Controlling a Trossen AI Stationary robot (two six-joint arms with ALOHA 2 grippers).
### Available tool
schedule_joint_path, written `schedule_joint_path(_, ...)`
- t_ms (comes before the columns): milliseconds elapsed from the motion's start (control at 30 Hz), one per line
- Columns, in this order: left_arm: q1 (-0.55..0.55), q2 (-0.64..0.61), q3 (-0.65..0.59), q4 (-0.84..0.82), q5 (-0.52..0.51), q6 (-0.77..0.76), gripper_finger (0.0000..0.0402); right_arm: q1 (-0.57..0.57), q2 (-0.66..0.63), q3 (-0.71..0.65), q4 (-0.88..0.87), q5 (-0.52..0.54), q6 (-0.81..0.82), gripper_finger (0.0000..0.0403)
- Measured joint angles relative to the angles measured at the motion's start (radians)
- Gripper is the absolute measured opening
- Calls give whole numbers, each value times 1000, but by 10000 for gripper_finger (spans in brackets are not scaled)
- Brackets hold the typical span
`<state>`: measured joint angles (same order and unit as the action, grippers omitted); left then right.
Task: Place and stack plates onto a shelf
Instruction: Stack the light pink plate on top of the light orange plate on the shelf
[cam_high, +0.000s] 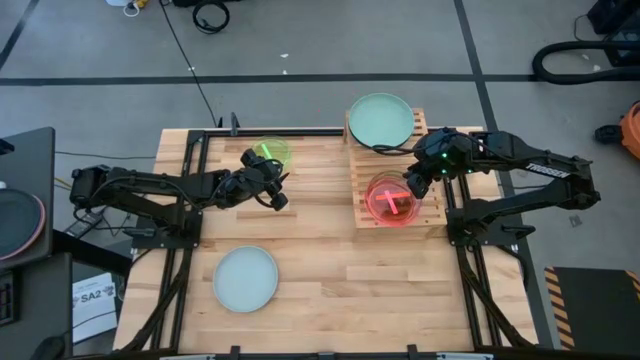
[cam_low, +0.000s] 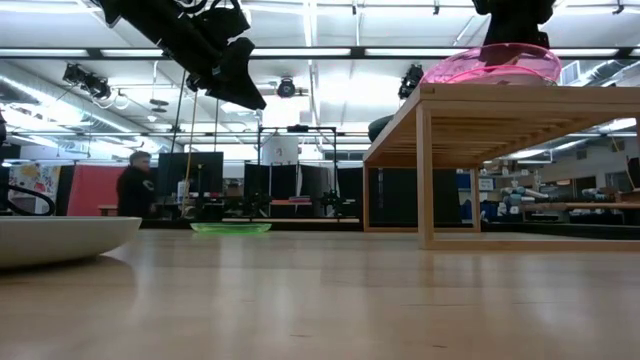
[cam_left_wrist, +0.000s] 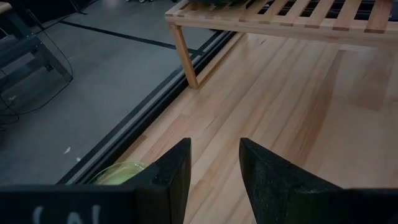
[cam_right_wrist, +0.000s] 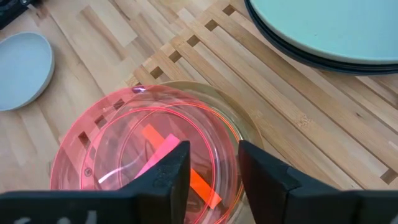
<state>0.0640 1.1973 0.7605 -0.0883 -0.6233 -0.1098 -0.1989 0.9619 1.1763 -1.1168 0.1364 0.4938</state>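
Observation:
The slatted wooden shelf (cam_high: 360, 172) stands at the table's far right. On its far end a mint green plate (cam_high: 380, 120) lies on a dark plate (cam_right_wrist: 292, 55). A pink translucent plate (cam_high: 392, 198) rests on its near end. A green translucent plate (cam_high: 270, 152) and a pale grey plate (cam_high: 245, 278) lie flat on the table. My right gripper (cam_right_wrist: 211, 177) is open, just over the pink plate's (cam_right_wrist: 143, 143) right side. My left gripper (cam_high: 278, 195) is open and raised above the table (cam_left_wrist: 214, 177), just near of the green plate (cam_left_wrist: 118, 173). My right gripper points down over the pink plate with its fingers (cam_right_wrist: 177, 168) apart, above the inside of the bowl near the rim (cam_right_wrist: 231, 127). Whether they touch it I cannot tell. The plate sits on another translucent plate.
A second, paler rim (cam_right_wrist: 249, 127) shows around the pink plate. Open tabletop lies between the shelf and the grey plate (cam_low: 50, 240). The shelf stands on legs (cam_low: 425, 175) with room beneath. A person (cam_low: 133, 185) stands far behind the table.

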Motion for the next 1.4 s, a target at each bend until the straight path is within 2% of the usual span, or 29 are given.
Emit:
schedule_joint_path(133,0,0,0,0,0,0,142,2,6,0,0,-2,7,149)
schedule_joint_path(433,0,0,0,0,0,-2,142,89,112,0,47,-104,78,147)
schedule_joint_path(633,0,0,0,0,0,-3,142,138,208,0,54,-112,34,145)
schedule_joint_path(867,0,0,0,0,0,-3,142,145,278,0,52,-112,-23,145)
schedule_joint_path(1100,0,0,0,0,0,-3,142,143,289,0,27,-66,-60,144)
schedule_joint_path(1400,0,0,0,-5,0,-3,142,143,243,0,19,-22,-60,144)
